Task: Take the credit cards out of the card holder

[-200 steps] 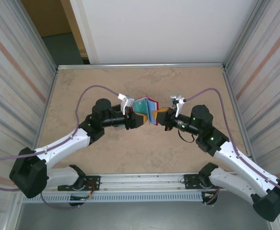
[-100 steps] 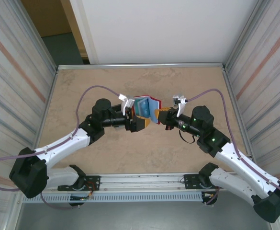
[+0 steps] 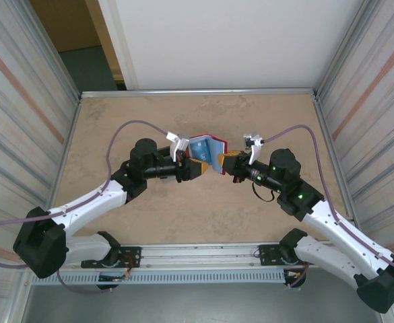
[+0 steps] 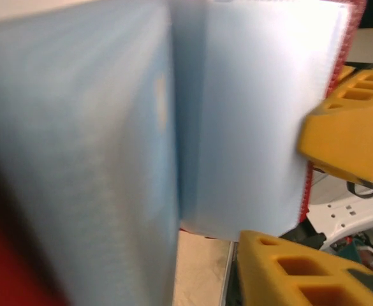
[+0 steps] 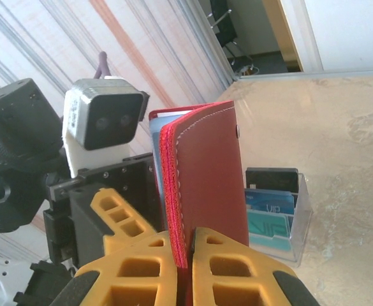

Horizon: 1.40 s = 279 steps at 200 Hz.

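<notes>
Aloft over the middle of the tan, stone-patterned surface [image 3: 271,121], the small dark-red, booklet-like card holder [image 3: 205,149] hangs open between two robot arms. The right tool [image 5: 185,245] is clenched on the edge of the holder's stitched red cover. In the right wrist view that cover rises straight out of the tool's yellow fingers [image 5: 206,241], its long axis pointing away from the tool. The holder's pale blue-grey inner panels [image 4: 250,115] fan out to the left, facing the left tool [image 3: 197,169], which sits just beside them on the near-left. One of its yellow fingers [image 4: 253,274] shows under the panels' lower edge. The other is lost behind a blurred leaf close to the lens, but this tool is still closing and not yet pinching anything. What the panels hold is likewise too blurred to make out. With the right arm serving as the clamp, the left arm looks the one placed to take hold of the holder too. A clear plastic box [image 5: 301,223] holding a few dark and blue cards [image 5: 270,205] rests on the surface just past the holder, a likely place for whatever comes out.
</notes>
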Each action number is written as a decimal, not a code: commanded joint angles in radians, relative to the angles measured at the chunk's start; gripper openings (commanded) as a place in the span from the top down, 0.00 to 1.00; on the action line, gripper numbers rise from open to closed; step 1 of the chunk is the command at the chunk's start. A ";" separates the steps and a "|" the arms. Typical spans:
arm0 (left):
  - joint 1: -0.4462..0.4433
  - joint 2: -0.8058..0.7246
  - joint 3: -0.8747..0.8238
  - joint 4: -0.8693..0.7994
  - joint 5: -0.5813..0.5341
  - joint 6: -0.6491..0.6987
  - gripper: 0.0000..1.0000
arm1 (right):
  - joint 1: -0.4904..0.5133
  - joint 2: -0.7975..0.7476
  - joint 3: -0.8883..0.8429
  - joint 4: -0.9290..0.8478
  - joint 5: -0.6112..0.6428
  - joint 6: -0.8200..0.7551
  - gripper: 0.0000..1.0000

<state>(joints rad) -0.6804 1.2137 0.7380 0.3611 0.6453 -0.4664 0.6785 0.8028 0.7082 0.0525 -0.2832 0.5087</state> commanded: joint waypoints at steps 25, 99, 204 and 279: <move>-0.005 0.019 0.050 -0.105 -0.044 0.051 0.89 | -0.004 -0.030 -0.010 -0.038 0.069 0.005 0.77; -0.043 0.057 0.071 -0.266 -0.170 0.064 0.95 | -0.006 -0.070 0.049 -0.305 0.375 0.017 0.32; -0.211 0.256 0.129 -0.399 -0.349 -0.046 0.96 | -0.105 -0.166 0.020 -0.474 0.510 0.170 0.06; -0.183 0.362 0.036 -0.206 -0.240 -0.232 0.95 | -0.112 -0.067 0.032 -0.500 0.455 0.177 0.01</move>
<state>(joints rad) -0.8845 1.5410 0.8196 0.0242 0.3386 -0.5972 0.5735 0.7097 0.7311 -0.4301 0.1947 0.6636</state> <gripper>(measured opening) 0.134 0.988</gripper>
